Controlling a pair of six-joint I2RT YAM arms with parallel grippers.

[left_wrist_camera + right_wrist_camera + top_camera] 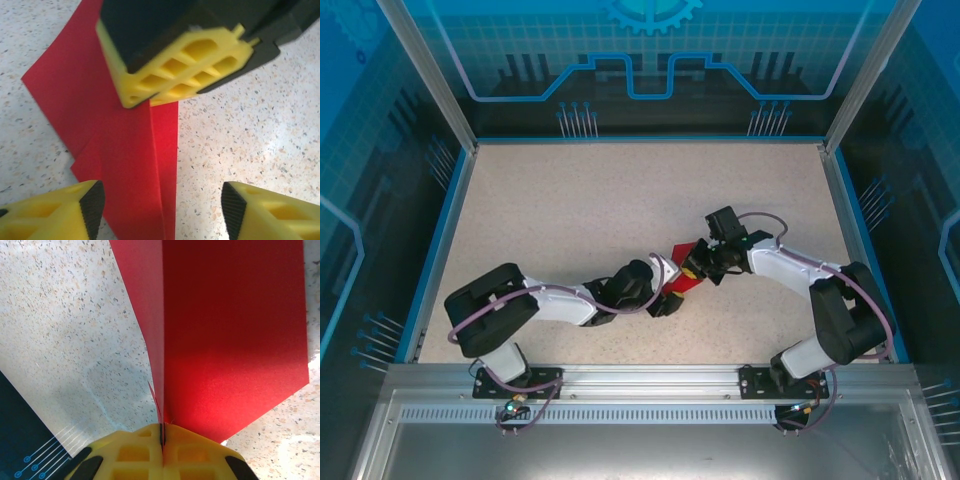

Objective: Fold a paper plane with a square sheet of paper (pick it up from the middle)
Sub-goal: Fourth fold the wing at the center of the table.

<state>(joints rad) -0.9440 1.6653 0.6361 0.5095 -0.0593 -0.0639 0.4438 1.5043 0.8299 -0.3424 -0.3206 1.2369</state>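
Top view: folded square sheet of paper (pixel 681 278) on the speckled table (pixel 570 200), touching the right gripper (pixel 704 268) on its left. The sheet sits between that gripper and the left gripper (pixel 666 298). Its long axis is diagonal, running from the right gripper toward the near left.

Left wrist view: right gripper (pixel 150 102) has its yellow fingers pressed together on the sheet (pixel 120 165), at a raised crease. The crease runs straight from the right gripper toward the camera. Left gripper (pixel 162 212) is part open, one finger either side of the crease, gripping nothing. A lower layer juts out left of the right gripper.

Right wrist view: right gripper (pixel 161 437) has its jaws fully closed, pinching the crease of the sheet (pixel 230 340). The crease points straight away from the right gripper, with the broad flap to its right.
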